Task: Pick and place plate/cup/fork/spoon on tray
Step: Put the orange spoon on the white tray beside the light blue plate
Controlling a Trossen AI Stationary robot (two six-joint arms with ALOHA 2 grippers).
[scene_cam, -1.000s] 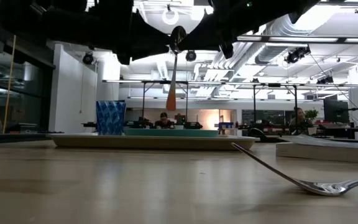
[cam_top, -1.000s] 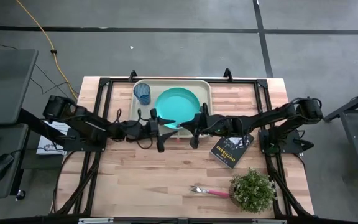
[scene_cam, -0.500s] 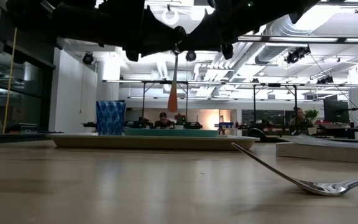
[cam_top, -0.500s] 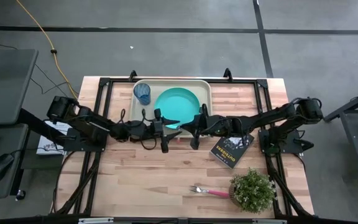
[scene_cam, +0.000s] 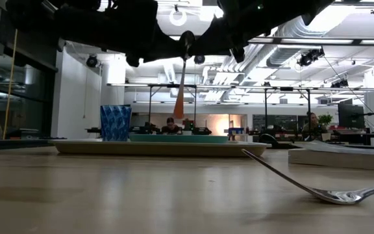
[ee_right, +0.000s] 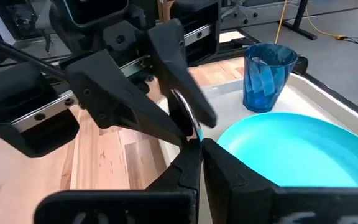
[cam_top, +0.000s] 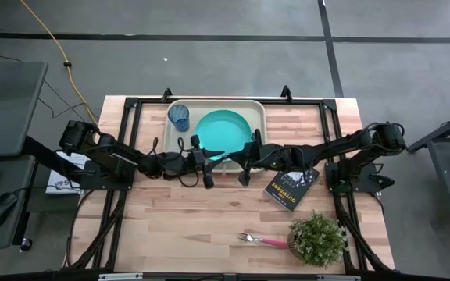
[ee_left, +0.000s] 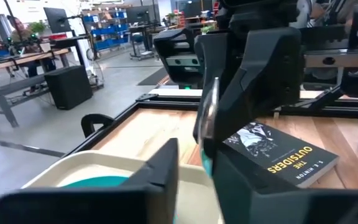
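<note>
The spoon [scene_cam: 182, 71] hangs in the air over the tray's near rim, silver bowl [scene_cam: 186, 40] up and orange handle end down. My two grippers meet at it from opposite sides. My right gripper [ee_right: 197, 160] is shut on it, and my left gripper [ee_left: 194, 180] has its fingers closed in on the bowl. The cream tray [cam_top: 217, 102] lies at the table's far middle, with the turquoise plate [cam_top: 223, 129] and the blue cup [cam_top: 179, 117] standing in it. The fork [cam_top: 260, 240] lies flat on the wood near the front edge. My left gripper has the spoon's bowl [ee_right: 180, 107] between its two fingers [ee_right: 188, 81], which come level from the table's left. I cannot tell whether both pads touch it. My right gripper pinches the spoon at the bowl's lower part [ee_right: 194, 134], coming from the table's right and pointing slightly down. The spoon hangs upright below the fingers, clear of the tray and the table.
A black book [cam_top: 291, 187] lies right of the tray, under my right arm. A small potted plant [cam_top: 317, 238] stands near the front right, beside the fork. Bare wood stretches across the front left of the table.
My left gripper has moved a little toward the table's right, up to the hanging spoon, and its fingers have closed in on the bowl. My right gripper has kept still with the spoon, which hangs as before.
</note>
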